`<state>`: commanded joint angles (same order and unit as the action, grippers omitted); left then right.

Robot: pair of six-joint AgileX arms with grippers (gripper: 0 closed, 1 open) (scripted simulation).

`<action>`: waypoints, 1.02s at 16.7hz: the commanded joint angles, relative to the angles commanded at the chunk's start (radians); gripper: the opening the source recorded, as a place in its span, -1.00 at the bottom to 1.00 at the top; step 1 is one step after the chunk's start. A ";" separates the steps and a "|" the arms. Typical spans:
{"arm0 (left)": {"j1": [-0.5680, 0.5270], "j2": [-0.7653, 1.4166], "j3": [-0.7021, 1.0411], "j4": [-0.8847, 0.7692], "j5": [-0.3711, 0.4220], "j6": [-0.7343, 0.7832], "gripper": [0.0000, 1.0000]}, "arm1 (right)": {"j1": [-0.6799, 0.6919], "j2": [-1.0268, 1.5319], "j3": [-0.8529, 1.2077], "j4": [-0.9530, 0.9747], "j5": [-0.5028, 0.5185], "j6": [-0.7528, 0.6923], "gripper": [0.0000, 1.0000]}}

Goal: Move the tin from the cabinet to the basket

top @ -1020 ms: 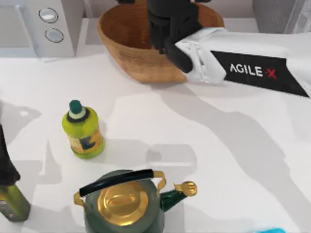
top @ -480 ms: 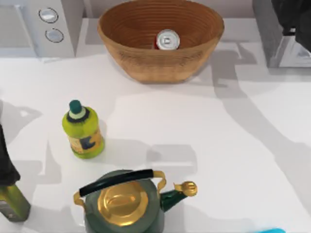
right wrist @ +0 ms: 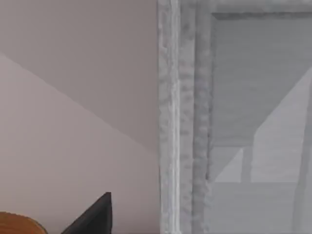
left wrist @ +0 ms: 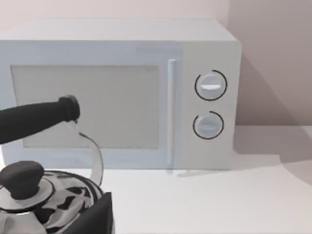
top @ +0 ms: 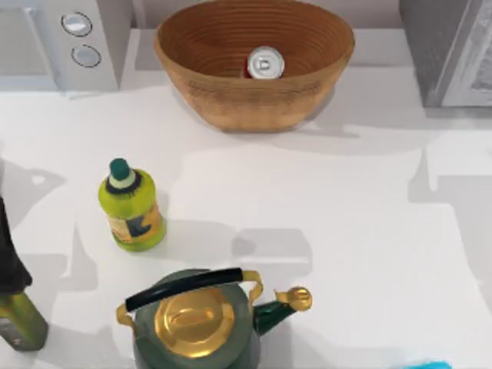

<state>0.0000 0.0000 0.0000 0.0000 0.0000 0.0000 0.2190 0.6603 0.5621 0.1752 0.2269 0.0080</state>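
Farthest left on the white bench (top: 346, 254), the left wrist view has a dark sliver of the left claw (left wrist: 95, 219) at its edge, and I cannot tell whether that claw is open or closed. Right beside it stands a shiny kettle (left wrist: 39, 204) with a black handle and knob. Straight ahead of the claw, further off, is the white microwave (left wrist: 122, 97) with its two round knobs, set against the wall. From above, the microwave (top: 77, 38) fills the far left corner, and an olive bottle (top: 15, 319) with a dark top stands at the near left edge. Next comes the yellow-green bottle (top: 132, 206) with its dark green cap, standing upright. A green kettle (top: 196, 323) with a gold lid sits nearer the front edge. Further along, the basket (top: 231, 100) stands at the back of the bench, and the tin (top: 266, 64) rests tipped inside it, silver top showing, free of either claw. The cabinet (top: 434, 46) is in the far right corner. The right claw (right wrist: 95, 217) shows as a dark wedge, and I cannot tell whether it is open or closed. It faces the grey cabinet (right wrist: 234, 122) from close by, with a sliver of the basket's rim (right wrist: 19, 225) off to one side of it.
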 joint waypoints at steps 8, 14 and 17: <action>0.000 0.000 0.000 0.000 0.000 0.000 1.00 | -0.196 -0.605 -0.508 -0.157 -0.203 -0.007 1.00; 0.000 0.000 0.000 0.000 0.000 0.000 1.00 | -0.219 -0.660 -0.562 -0.175 -0.227 -0.008 1.00; 0.000 0.000 0.000 0.000 0.000 0.000 1.00 | -0.227 -0.644 -0.556 -0.162 -0.236 -0.007 1.00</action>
<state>0.0000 0.0000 0.0000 0.0000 0.0000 0.0000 -0.0077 0.0159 0.0062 0.0130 -0.0093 0.0006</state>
